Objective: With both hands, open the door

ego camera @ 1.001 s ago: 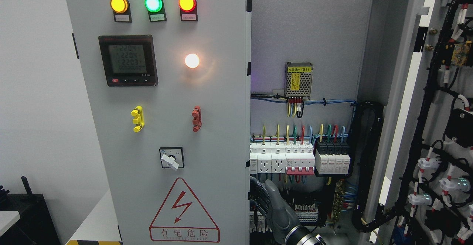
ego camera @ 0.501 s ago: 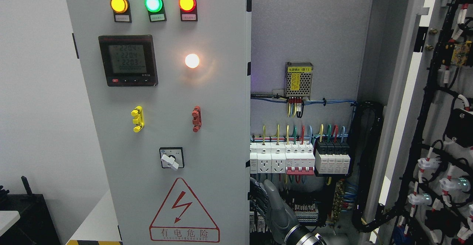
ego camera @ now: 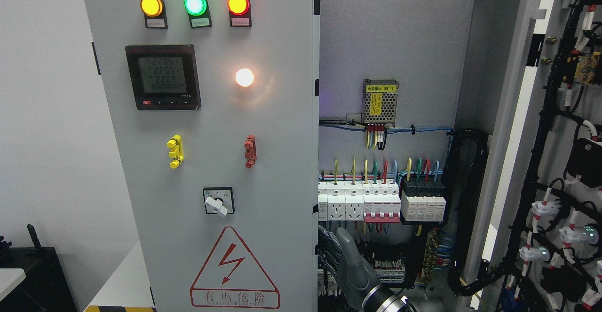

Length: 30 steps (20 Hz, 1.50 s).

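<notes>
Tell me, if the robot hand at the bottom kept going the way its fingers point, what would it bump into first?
The right robot hand points up and a bit left. It would probably meet the edge of the left door first, or the white sockets just above; depth is hard to judge.

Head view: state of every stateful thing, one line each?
Left door: closed.
Right door: swung open.
Yellow lamp: lit.
Green lamp: lit.
Red lamp: lit.
White lamp: lit.
Meter: display on.
Right hand: at the left door's inner edge, grip unclear.
Left hand: not in view.
</notes>
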Motion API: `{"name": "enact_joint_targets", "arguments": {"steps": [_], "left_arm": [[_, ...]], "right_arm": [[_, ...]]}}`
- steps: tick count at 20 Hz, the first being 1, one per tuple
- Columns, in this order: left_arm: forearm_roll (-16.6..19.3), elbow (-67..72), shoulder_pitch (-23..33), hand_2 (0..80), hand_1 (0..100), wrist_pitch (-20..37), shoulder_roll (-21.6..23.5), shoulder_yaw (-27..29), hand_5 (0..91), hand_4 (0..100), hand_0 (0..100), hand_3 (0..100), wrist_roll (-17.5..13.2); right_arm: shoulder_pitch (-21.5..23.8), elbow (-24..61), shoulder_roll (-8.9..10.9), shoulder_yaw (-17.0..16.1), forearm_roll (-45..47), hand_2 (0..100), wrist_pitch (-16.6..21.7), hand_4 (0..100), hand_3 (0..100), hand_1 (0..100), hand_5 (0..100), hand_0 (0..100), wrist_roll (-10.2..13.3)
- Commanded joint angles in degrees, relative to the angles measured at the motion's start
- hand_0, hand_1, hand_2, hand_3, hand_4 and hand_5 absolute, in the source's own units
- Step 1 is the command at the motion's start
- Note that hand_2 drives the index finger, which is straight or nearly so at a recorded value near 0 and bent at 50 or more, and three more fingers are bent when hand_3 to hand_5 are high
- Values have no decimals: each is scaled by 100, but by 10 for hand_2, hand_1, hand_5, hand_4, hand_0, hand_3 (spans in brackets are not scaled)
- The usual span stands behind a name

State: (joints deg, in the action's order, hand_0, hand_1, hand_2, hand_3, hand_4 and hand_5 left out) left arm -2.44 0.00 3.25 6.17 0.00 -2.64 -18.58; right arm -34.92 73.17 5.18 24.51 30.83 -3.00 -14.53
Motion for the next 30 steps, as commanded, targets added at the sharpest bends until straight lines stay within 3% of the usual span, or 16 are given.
{"name": "enact_joint_targets", "arguments": {"steps": [1,3,14,16,28,30], "left_arm": [[-2,-167,0,0,0,-1,-193,0,0,42,0,0,4],[6,-167,0,0,0,-1,-193,0,0,42,0,0,4],[6,-167,0,0,0,-1,-193,0,0,42,0,0,4],[-2,-167,0,0,0,-1,-193,0,0,42,0,0,4],[-2,-167,0,0,0,-1,-193,0,0,42,0,0,4],[-2,-176,0,0,0,-1,-193,0,0,42,0,0,4]], "right_arm": [[-24,-13,79,1,89,0,-25,0,0,0,0,0,-32],[-24,-13,88,1,81,0,-25,0,0,0,0,0,-216],[-59,-57,88,10,89,0,-34,0,0,0,0,0,-278],[-85,-57,88,10,89,0,-43,0,0,0,0,0,-444],[-129,-57,88,1,98,0,-78,0,0,0,0,0,-515],[-130,-57,88,1,142,0,-78,0,0,0,0,0,-629]]}}
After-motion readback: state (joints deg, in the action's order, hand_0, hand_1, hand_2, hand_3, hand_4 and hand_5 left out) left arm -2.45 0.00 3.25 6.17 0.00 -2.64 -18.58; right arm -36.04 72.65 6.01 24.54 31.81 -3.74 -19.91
